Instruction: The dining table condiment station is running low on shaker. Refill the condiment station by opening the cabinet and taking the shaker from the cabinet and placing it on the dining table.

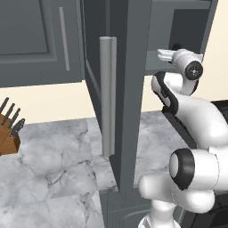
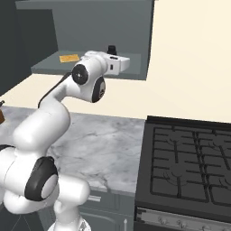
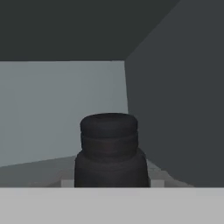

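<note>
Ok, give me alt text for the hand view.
A black shaker stands close in front of the camera on the floor of a dark grey cabinet, with the cabinet's paler back wall behind it and a side wall at right.

The white arm (image 2: 54, 113) rises from the lower left of the right base view, bends at a dark-jointed elbow, and stretches level toward the upper middle of the frame, its gripper (image 2: 118, 61) pointing away, jaws hidden.

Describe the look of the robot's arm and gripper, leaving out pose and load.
The arm is made of glossy white rounded segments with dark grey to black bands and caps at the joints. A thin black trim strip runs along the forearm link. The gripper is a boxy white hand.
</note>
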